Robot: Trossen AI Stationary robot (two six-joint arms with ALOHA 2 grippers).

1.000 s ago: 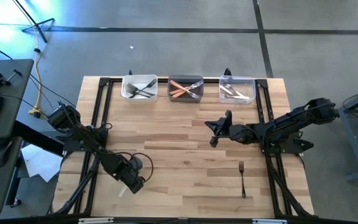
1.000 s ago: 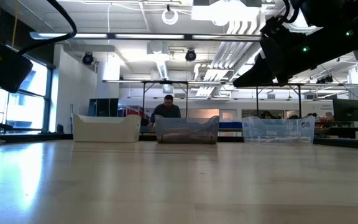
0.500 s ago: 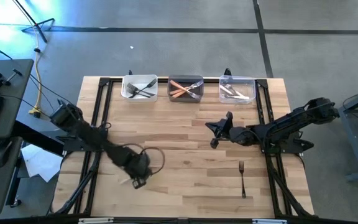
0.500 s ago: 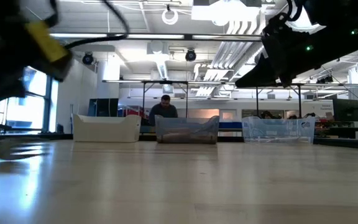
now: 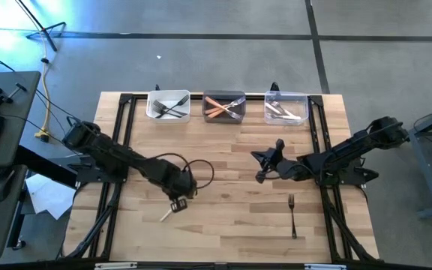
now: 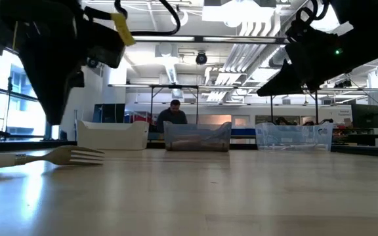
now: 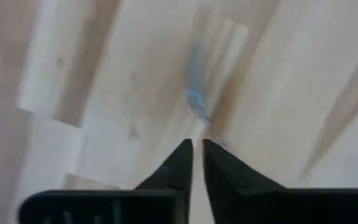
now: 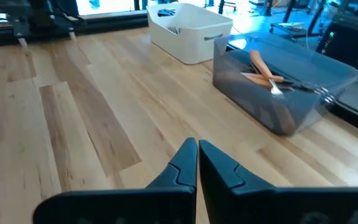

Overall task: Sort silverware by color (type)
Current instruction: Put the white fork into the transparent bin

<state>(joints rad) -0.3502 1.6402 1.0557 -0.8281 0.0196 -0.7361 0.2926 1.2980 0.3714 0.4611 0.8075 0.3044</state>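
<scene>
My left gripper (image 5: pixel 177 204) points down over the table's middle left, shut above a white-handled fork (image 5: pixel 166 215). The low view shows this fork (image 6: pixel 44 157) lying level, tines toward the right. A black fork (image 5: pixel 292 216) lies flat on the table near the right front. My right gripper (image 5: pixel 259 166) hovers shut with nothing in it right of centre, and in its wrist view (image 8: pixel 197 149) it points toward the bins. At the far edge stand a white bin (image 5: pixel 169 105) with black forks, a dark bin (image 5: pixel 224 107) with orange forks and a clear bin (image 5: pixel 286 109) with pale forks. My left gripper is clear above the white fork, pointing down, fingers across the fork. The handle end (image 5: pixel 163 217) sticks out toward the near left. The fork lies flat on the table.
Black frame rails (image 5: pixel 123 142) run along both sides of the table. A cable loop (image 5: pixel 201 171) trails from the left arm. Bare wood lies between the arms and the bins. A person (image 6: pixel 174 113) sits in the room behind the dark bin (image 6: pixel 197 137).
My left gripper has moved from the table's near left corner toward the right and far edges, rising a little and rolling about its own axis. The white fork has travelled with it, and has come into the low view at the left.
</scene>
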